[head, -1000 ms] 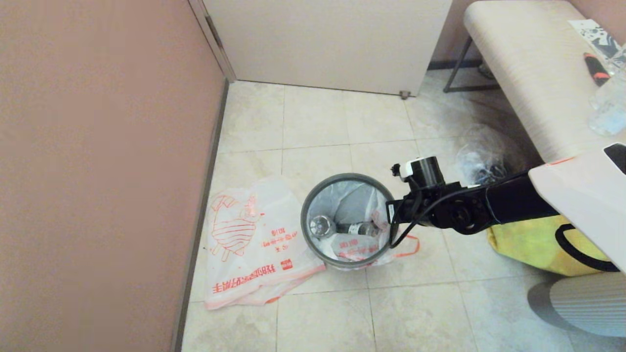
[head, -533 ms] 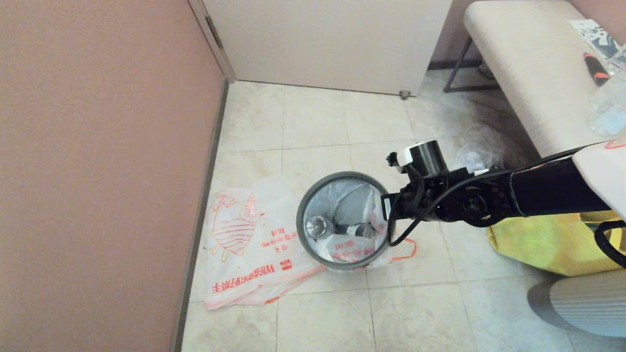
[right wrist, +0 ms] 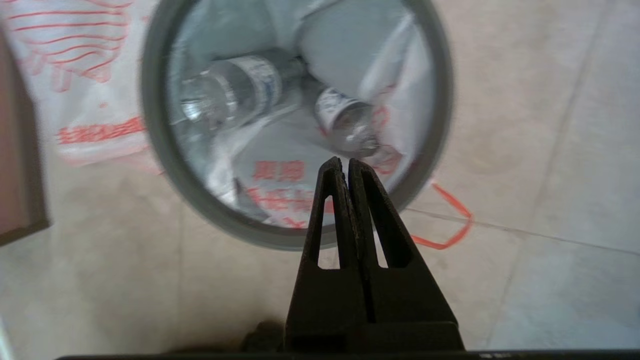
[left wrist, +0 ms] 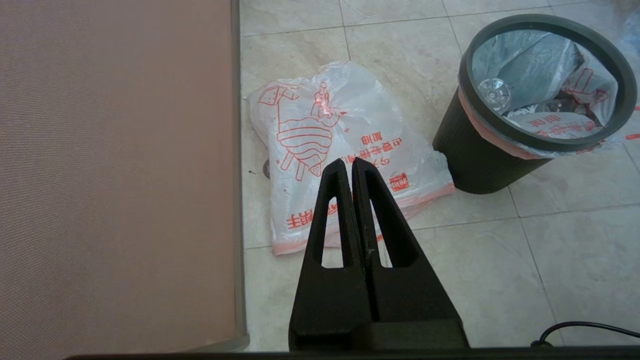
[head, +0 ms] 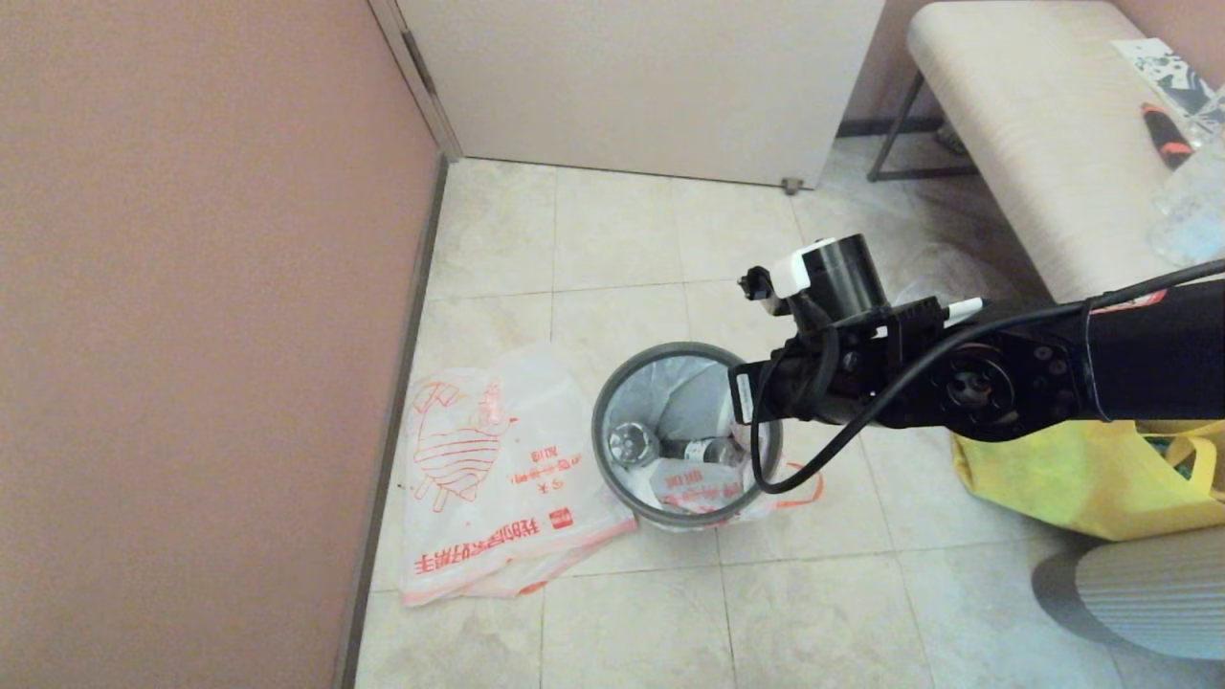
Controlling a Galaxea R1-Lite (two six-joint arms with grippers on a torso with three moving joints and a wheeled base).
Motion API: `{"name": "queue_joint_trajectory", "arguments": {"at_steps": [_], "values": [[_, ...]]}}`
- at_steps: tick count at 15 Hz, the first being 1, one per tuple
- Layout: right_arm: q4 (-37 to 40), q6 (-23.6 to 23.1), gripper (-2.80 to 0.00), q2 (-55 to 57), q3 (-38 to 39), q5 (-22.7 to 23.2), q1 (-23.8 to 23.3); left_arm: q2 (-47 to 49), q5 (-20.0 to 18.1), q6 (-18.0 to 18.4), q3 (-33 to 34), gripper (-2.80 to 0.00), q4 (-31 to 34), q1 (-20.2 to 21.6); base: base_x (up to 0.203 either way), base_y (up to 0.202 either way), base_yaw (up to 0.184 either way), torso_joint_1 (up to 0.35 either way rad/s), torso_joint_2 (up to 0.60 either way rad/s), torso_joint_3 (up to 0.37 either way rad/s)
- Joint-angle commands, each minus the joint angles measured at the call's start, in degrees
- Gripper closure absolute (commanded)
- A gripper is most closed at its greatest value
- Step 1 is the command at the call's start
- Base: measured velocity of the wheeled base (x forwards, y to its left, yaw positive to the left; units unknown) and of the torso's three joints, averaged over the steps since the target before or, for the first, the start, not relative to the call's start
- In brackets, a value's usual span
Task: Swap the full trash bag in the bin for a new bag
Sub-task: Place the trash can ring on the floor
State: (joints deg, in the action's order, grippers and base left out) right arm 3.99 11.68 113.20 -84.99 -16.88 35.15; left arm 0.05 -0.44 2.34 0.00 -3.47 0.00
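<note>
Nearest the robot, bare floor tiles (head: 813,622) run open across the bottom of the head view. At about 4 o'clock from the bin lies a yellow tote (head: 1072,478), its edge well apart from the bin's wall.

The bin (head: 612,478) stands upright on the tiles at mid-floor. The full trash bag (head: 699,483) sits inside it, its rim folded over the bin's lip, clear bottles (right wrist: 230,95) showing through, and one orange-red handle (head: 809,483) trailing onto the floor at the bin's 4 o'clock.

The new bag (head: 488,478) lies flat on the tiles at the bin's 9 o'clock, its near edge touching the bin's base, its far edge close beside the pink wall (head: 191,335).

The right gripper (right wrist: 345,162) hangs above the bin's rim at roughly 3 o'clock, jaws pressed together, gripping nothing. The left gripper (left wrist: 348,162) is parked back from the new bag, jaws likewise pressed together and empty.

Beyond the bin, at 12 o'clock, open tiles reach to a white door (head: 651,86); a cream bench (head: 1014,144) borders them at 2 o'clock.
</note>
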Motion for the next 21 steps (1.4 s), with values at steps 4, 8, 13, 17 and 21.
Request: {"name": "queue_joint_trajectory", "arguments": {"at_steps": [4,8,13,17,21], "values": [[-0.36,1.13,0.0,3.72,2.0,-4.66,-2.44,0.04,0.0,0.02,1.32,0.0,-0.05,0.0,0.0,0.0,0.0,0.0,0.0,0.0],[-2.03,6.57,-2.8,10.69,0.49,-3.07,-5.55,0.04,0.0,0.03,1.32,0.0,-0.05,0.0,0.0,0.0,0.0,0.0,0.0,0.0],[-7.57,6.43,-2.8,16.06,-1.81,-3.05,-9.49,0.04,0.0,0.03,1.32,0.0,-0.05,0.0,0.0,0.0,0.0,0.0,0.0,0.0],[-7.58,5.87,-2.8,18.28,-4.51,-2.98,-10.27,0.04,0.0,0.03,1.32,0.0,-0.05,0.0,0.0,0.0,0.0,0.0,0.0,0.0],[-7.08,4.76,0.0,20.38,-7.69,-2.98,-10.25,0.04,0.0,0.03,1.32,0.0,-0.05,0.0,0.0,0.0,0.0,0.0,0.0,0.0]]}}
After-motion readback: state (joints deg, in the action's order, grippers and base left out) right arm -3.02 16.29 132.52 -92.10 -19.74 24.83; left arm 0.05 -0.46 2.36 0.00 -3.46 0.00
